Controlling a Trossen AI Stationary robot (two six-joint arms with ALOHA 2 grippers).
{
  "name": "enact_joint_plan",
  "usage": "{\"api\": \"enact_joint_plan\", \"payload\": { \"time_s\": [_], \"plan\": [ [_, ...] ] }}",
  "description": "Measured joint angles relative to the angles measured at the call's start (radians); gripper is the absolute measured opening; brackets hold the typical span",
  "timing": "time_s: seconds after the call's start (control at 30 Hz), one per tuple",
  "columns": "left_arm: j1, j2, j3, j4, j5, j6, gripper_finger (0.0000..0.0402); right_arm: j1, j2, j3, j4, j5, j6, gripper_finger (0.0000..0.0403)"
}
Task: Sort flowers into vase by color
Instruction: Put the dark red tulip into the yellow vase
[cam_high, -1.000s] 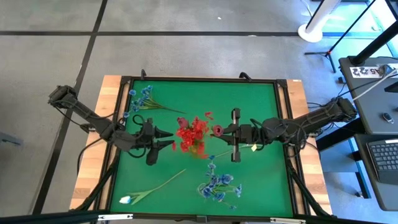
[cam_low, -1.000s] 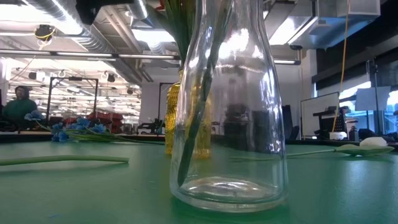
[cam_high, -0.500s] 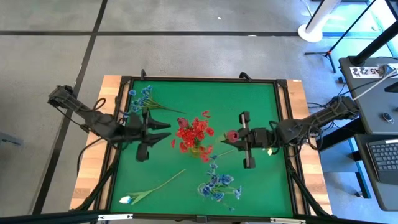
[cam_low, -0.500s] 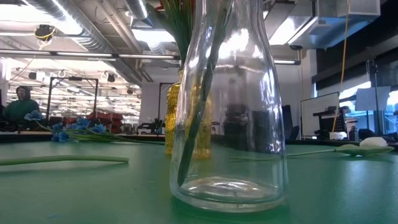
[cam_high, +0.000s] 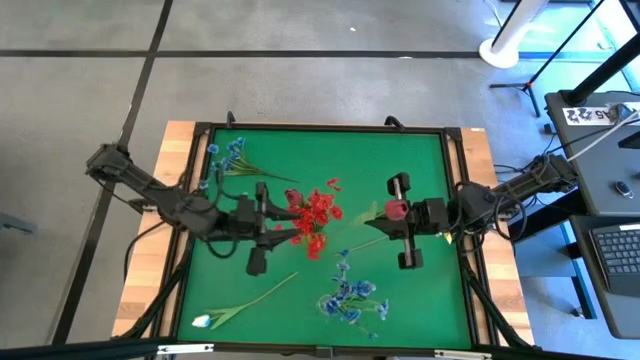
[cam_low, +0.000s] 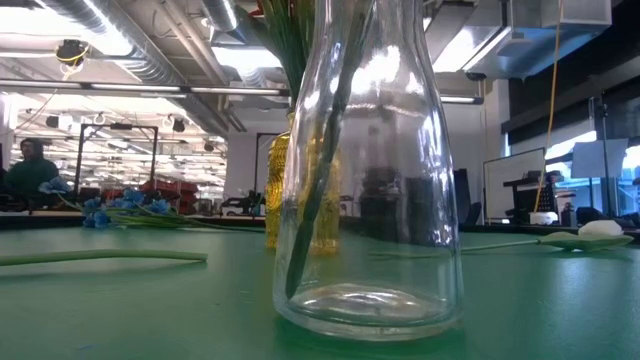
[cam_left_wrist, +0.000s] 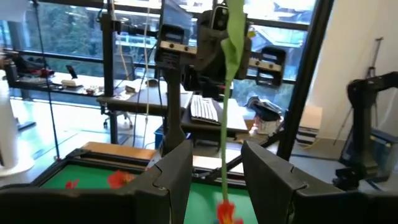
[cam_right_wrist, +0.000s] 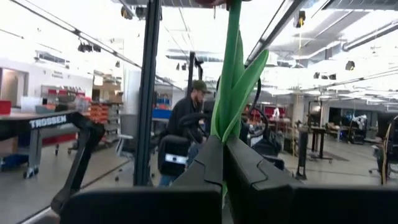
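So we're looking at the green table (cam_high: 400, 150) filling the middle of the high view, and everything's laid out for colour sorting. The red bunch (cam_high: 316, 212) sits dead centre in the yellow vase (cam_low: 276, 190), so red looks mostly handled. The clear vase (cam_low: 368, 180) at lower centre of the high view holds the blue flowers (cam_high: 350, 298); in the low view it's front and centre with green stems inside.

Our right gripper (cam_high: 385, 228) is right of centre, fingers (cam_right_wrist: 205, 168) pressed together on a green stem (cam_right_wrist: 233, 74) whose red bud (cam_high: 396, 208) shows from above. We'd guess it's held upright by the stem so it can drop down a vase neck.

Our left gripper (cam_high: 295, 234) is just left of the red bunch, fingers (cam_left_wrist: 174, 171) spread with that same stem (cam_left_wrist: 225, 93) hanging beyond the gap. Probably there to steady or take over, but that's our guess.

Loose ones are left on the mat: a blue spray (cam_high: 228, 158) upper left, a white bud (cam_high: 203, 320) lower left on its long stem.

Only readable writing: "TROSSEN" on a frame (cam_right_wrist: 46, 120) at the left of the right wrist view.
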Motion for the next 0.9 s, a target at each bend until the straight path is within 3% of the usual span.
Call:
{"api": "enact_joint_plan", "payload": {
  "time_s": [0.3, 0.53, 0.9],
  "plan": [
    [0.081, 0.148, 0.175, 0.000, 0.180, 0.004, 0.0135, 0.000, 0.000, 0.000, 0.019, 0.000, 0.000, 0.0001],
    [0.128, 0.228, 0.251, -0.001, 0.265, 0.003, 0.0135, 0.000, 0.000, 0.000, 0.015, -0.001, 0.005, 0.0001],
    [0.166, 0.267, 0.252, -0.001, 0.282, -0.023, 0.0135, -0.009, 0.029, 0.001, 0.007, 0.011, 0.010, 0.0001]
  ]
}}
